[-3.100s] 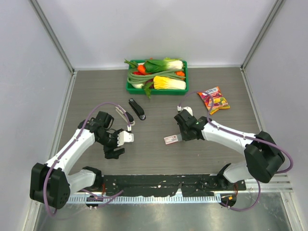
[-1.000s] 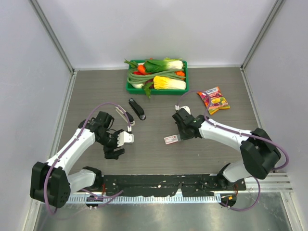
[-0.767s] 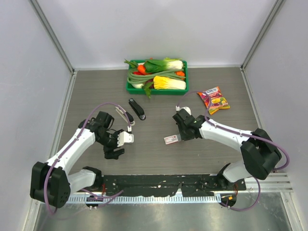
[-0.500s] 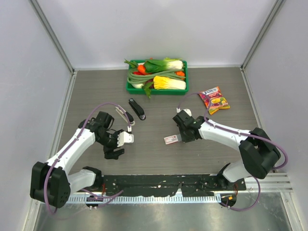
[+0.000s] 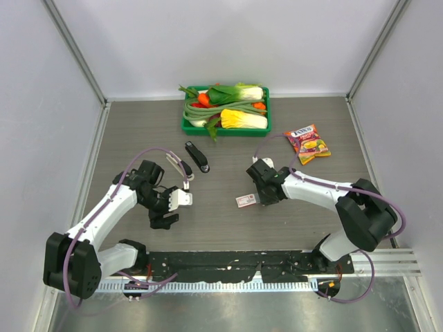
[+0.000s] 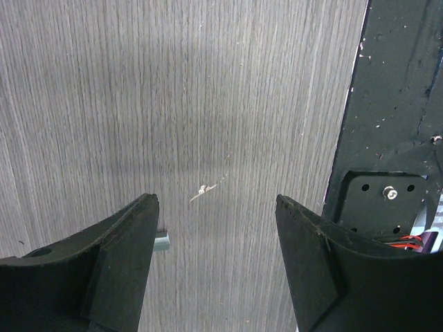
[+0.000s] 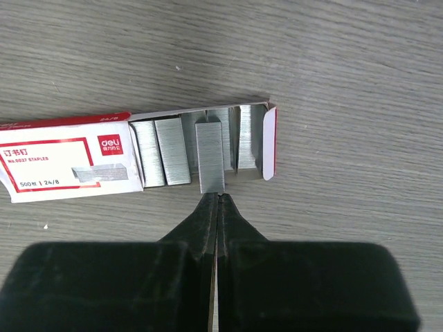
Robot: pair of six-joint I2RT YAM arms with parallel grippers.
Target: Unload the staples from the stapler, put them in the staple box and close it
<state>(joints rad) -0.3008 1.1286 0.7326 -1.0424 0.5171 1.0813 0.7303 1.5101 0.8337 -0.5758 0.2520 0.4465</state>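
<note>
Stapler [image 5: 183,198] lies crosswise beside the left pincer [image 6: 216,202].

Your left arm [image 5: 104,214] and right arm [image 5: 315,187] wore white shells between black joints, each trailed by a looping purple cable [image 5: 156,151]. Your left fingers [image 6: 118,263] were matte black wedges. A black block [image 6: 377,207] beside them carried a silver screw [image 6: 391,194] and red wires [image 6: 408,240].

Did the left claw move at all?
No. The left claw sits just as far from the black stapler as before.
</note>
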